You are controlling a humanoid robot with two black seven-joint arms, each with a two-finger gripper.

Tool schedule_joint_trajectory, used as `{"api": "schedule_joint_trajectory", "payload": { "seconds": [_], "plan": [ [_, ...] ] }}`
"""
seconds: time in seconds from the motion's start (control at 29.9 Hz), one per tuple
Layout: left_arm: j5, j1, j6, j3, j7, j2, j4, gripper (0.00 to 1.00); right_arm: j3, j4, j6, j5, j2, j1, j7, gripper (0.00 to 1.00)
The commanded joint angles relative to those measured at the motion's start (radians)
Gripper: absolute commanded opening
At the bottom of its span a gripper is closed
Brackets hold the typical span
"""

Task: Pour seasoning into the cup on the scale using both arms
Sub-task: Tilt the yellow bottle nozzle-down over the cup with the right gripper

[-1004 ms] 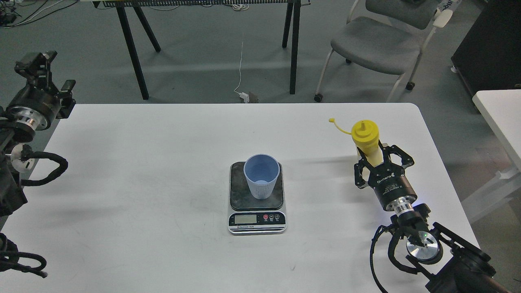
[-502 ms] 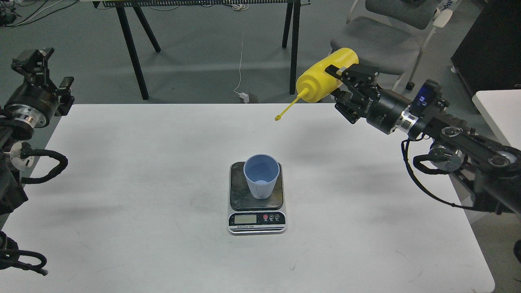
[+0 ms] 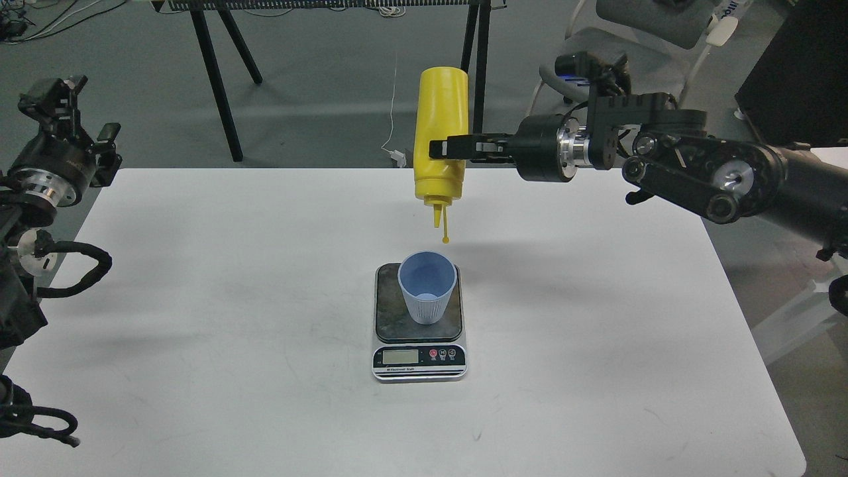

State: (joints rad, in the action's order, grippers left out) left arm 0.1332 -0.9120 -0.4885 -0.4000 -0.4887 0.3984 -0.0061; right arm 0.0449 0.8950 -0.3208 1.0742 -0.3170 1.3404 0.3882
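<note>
The light blue ribbed cup (image 3: 427, 286) stands upright on the dark platform of the scale (image 3: 419, 358) in the middle of the white table. My right gripper (image 3: 442, 148) is shut on the yellow seasoning bottle (image 3: 441, 126), which hangs upside down with its nozzle pointing down above the cup's far rim. The small tethered cap (image 3: 446, 239) dangles just above the cup. My left gripper (image 3: 56, 99) is at the far left edge of the table, away from the cup; its fingers are spread apart.
The white table (image 3: 199, 298) has rounded corners. Beyond it stand black table legs (image 3: 215, 79) and a grey chair (image 3: 616, 73). A second white table edge (image 3: 805, 179) shows at the right.
My right arm swung the bottle left from the table's far right edge to over the cup and turned it from upright to fully upside down. The left arm barely moved.
</note>
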Motion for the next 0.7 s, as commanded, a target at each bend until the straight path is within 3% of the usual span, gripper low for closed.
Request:
{"api": "schedule_joint_trajectory", "payload": {
  "seconds": [0.0,0.67],
  "plan": [
    [0.0,-0.001,0.0,0.0,0.0,-0.004,0.0,0.85,0.015,0.001,0.0,0.099,0.032,0.019,0.0,0.37],
    [-0.001,0.001,0.0,0.001,0.0,-0.003,0.0,0.85,0.018,0.007,-0.009,0.196,0.09,0.039,-0.014,0.38]
  ]
}}
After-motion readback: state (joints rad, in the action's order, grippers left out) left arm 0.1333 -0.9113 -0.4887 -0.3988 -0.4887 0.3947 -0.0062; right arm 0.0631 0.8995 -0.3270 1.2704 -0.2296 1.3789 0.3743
